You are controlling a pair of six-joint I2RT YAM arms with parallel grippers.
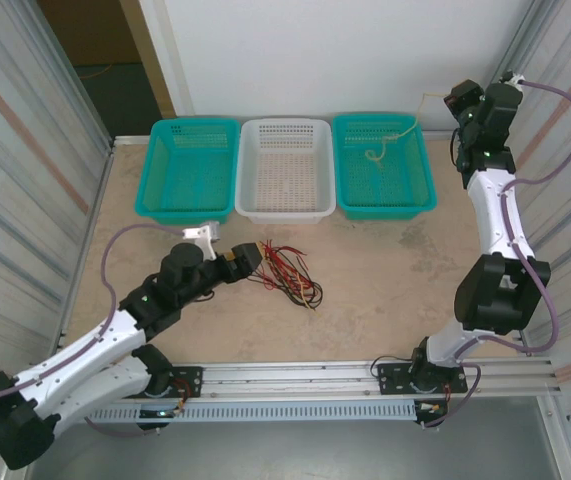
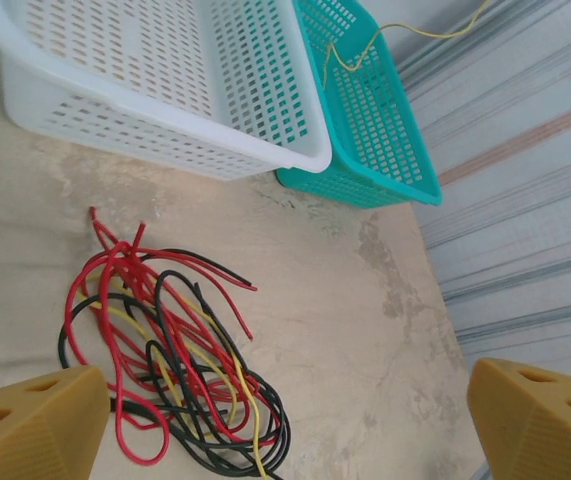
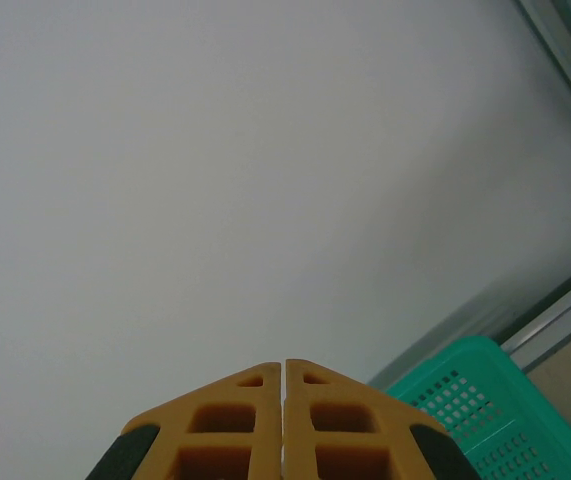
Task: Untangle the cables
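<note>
1. Cables (image 1: 287,272) in red, black and yellow lie in one knotted heap on the counter (image 1: 395,280). The heap sits left of the middle, between the near edge and the row of baskets along the far edge.
2. One pale yellow cable (image 1: 385,148) is already out of the heap. Most of it is coiled inside the right teal basket (image 1: 385,210) near the far right corner, and one end rises over the basket's far rim.
3. That raised end leads up to the right pincer (image 1: 455,98), held high over the far right corner. In the right wrist view its fingers (image 3: 215,430) are pressed together, so I judge it is pinching that thin strand, though the strand itself is not visible between them.
4. The left pincer (image 1: 255,262) is well above the counter, just beside the heap's left side, with its jaws wide apart and nothing in them. The left wrist view shows the heap (image 2: 165,360) lying ahead, nearer the left finger.
5. The white basket (image 1: 285,212) and the left teal basket (image 1: 185,212) look to hold no cables.
6. Judgement: the task is at an early stage, with one strand sorted and the red, black and yellow strands left to part.
</note>
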